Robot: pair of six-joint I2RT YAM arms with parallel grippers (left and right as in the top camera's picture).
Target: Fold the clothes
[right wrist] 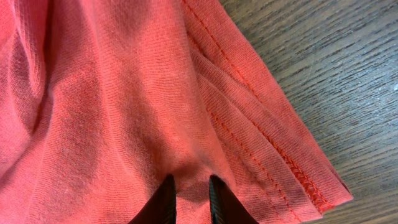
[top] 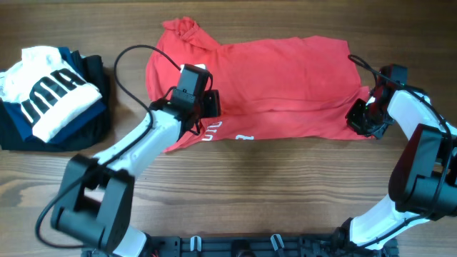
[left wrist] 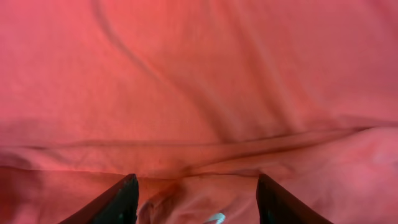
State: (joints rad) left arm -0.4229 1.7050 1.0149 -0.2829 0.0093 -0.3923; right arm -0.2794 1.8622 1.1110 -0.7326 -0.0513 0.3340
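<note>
red t-shirt (top: pixel 278 78) lies across the desk's (top: pixel 285 193) far middle. left end effector (left wrist: pixel 198 199) stands wide over it, empty; right end effector (right wrist: pixel 188 199) pinches cloth beside the hem. best to draw that edge taut and low.

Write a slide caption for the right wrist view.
Right gripper pinches a fold of the red T-shirt near its stitched hem, wood table beyond.
</note>
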